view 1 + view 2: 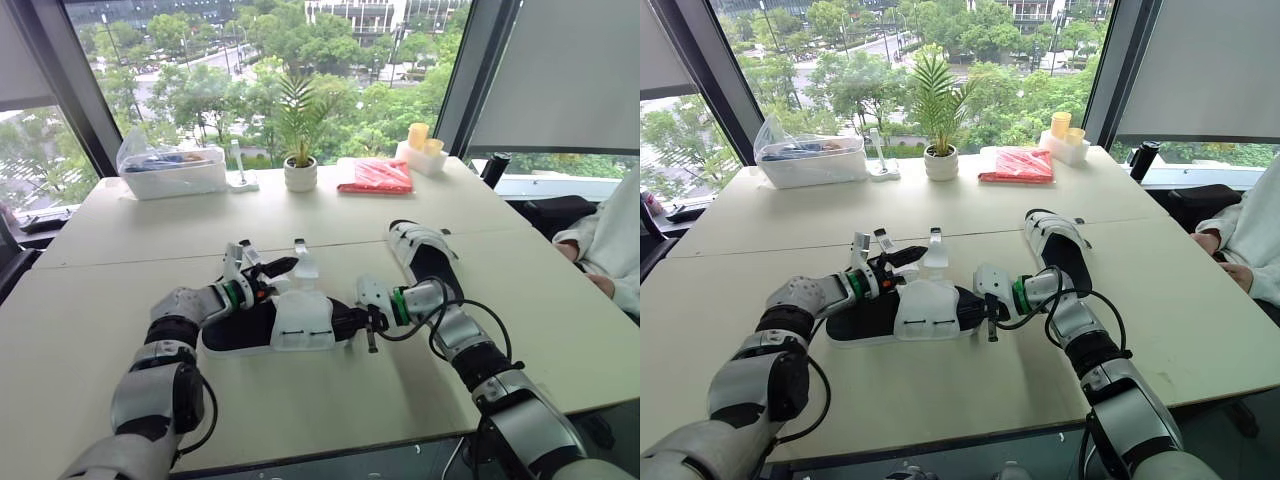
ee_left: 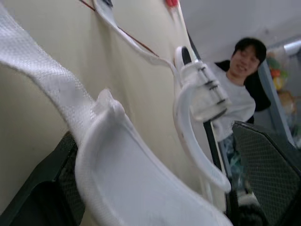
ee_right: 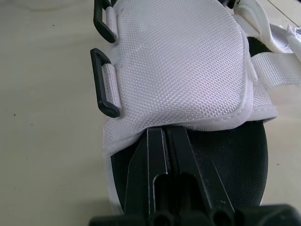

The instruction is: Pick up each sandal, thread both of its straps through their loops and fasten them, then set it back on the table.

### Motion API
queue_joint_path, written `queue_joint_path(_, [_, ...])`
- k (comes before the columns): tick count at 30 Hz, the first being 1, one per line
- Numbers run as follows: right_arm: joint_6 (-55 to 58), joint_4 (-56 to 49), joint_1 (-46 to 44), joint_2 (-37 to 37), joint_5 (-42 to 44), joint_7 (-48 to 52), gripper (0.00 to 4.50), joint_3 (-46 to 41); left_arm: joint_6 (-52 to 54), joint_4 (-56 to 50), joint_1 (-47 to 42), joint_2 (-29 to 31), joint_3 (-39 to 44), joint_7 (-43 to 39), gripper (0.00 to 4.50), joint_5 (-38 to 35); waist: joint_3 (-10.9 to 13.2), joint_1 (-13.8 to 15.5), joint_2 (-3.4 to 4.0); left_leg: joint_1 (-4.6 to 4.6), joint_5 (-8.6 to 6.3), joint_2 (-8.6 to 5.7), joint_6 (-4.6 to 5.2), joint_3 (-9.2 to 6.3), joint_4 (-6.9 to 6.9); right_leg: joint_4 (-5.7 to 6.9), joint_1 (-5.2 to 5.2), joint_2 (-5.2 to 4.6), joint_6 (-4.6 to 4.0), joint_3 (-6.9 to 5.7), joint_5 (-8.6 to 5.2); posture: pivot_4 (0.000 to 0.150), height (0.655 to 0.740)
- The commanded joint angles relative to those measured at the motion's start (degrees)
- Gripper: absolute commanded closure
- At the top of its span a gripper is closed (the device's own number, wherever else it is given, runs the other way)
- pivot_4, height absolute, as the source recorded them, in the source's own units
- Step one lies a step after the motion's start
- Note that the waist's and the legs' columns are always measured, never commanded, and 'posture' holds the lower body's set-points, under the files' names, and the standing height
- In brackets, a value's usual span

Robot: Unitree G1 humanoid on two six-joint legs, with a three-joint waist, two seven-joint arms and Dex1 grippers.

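The sandal (image 1: 275, 325) lay flat on the pale, smooth desk (image 1: 90, 330), near the front edge and between the two arms. It had a black footbed and a broad white upper of coarse woven fabric with a stitched hem. Two black rectangular loops (image 3: 104, 89) hung from short white tabs along one edge of that upper. Two flat white straps stuck out unfastened from the far side of the upper.

The left claw (image 1: 268, 272) was spread wide at the upper's far side, its textured black fingers (image 2: 270, 174) either side of a curved white strap. The right claw (image 1: 368, 322) was narrow at the toe, its fingers pressed together over the footbed with their tips at the upper's hem.

A second sandal (image 1: 425, 255), black and white too, lay flat just beyond the right arm.
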Motion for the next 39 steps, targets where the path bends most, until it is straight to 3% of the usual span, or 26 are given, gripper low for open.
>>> queue_joint_path(1, [0.4, 0.0, 1.3, 0.2, -1.8, 1.4, 4.46, 2.3, -4.9, 3.3, -1.5, 0.0, 3.3, 2.7, 0.00, -0.6, 0.0, 0.0, -0.01, 0.00, 0.00, 0.00, 0.00, 0.00, 0.00, 0.00, 0.01, 0.00, 0.00, 0.00, 0.00, 0.150, 0.7400])
queue_joint_path(13, [0.5, -0.9, 1.3, 0.8, -2.3, 0.9, 4.46, 2.5, -17.8, 11.8, -4.7, -0.4, 12.2, 8.2, 0.00, -3.0, -0.1, 0.0, -0.01, 0.08, -0.13, 0.00, 0.21, 0.00, -0.01, 0.00, 0.08, 0.00, 0.00, -0.01, 0.00, 0.150, 0.7400])
queue_joint_path(16, [0.4, -1.0, 1.5, 0.7, -2.5, 0.8, 4.50, 2.5, -18.9, 12.5, -5.6, -0.2, 13.5, 8.7, 0.83, -3.4, -0.1, 0.0, -0.01, 0.08, -0.13, -0.01, 0.21, 0.00, -0.01, 0.00, 0.07, 0.00, 0.00, -0.01, 0.00, 0.150, 0.7400])
queue_joint_path(23, [0.5, -1.2, 1.5, 0.7, -2.7, 0.5, 4.50, 2.4, -19.8, 13.2, -7.0, 0.8, 14.9, 8.4, 4.37, -3.2, -0.1, 0.0, -0.01, 0.08, -0.14, -0.01, 0.22, 0.00, -0.03, 0.00, 0.06, 0.00, 0.00, -0.02, 0.00, 0.150, 0.7400])
queue_joint_path(27, [0.4, -0.9, 1.2, 0.8, -2.8, 0.4, 4.50, 2.3, -19.4, 13.1, -7.9, 1.7, 15.2, 7.2, 4.45, -3.4, -0.1, 0.0, -0.01, 0.08, -0.14, -0.01, 0.22, 0.00, -0.04, 0.00, 0.06, 0.00, 0.00, -0.02, 0.00, 0.150, 0.7400])
queue_joint_path(33, [-0.1, -0.2, 0.9, 0.8, -3.1, 0.3, 4.50, 2.3, -11.2, 5.3, -9.7, 3.3, 8.3, -10.0, 4.45, -1.7, -0.1, 0.0, -0.01, 0.07, -0.14, -0.01, 0.22, 0.00, -0.05, 0.00, 0.05, 0.03, 0.00, -0.06, 0.00, 0.150, 0.7400])
queue_joint_path(36, [-0.8, 0.4, 0.9, 0.8, -3.4, 0.3, 4.50, 2.5, -5.1, -7.3, -6.6, 3.0, 0.8, -18.4, 4.45, -1.2, -0.1, 0.0, -0.01, 0.07, -0.13, -0.01, 0.21, 0.01, -0.05, 0.00, 0.07, 0.04, 0.00, -0.05, 0.00, 0.150, 0.7400])
queue_joint_path(39, [-1.2, 0.9, 0.7, 0.8, -3.5, 0.5, 4.50, 2.5, 1.2, -27.7, 0.0, 2.9, -5.9, -22.8, 4.45, -4.1, -0.1, -0.4, 0.01, 0.07, -0.12, 0.01, 0.19, 0.02, -0.11, 0.00, 0.04, 0.03, 0.00, 0.06, 0.00, 0.150, 0.7400])
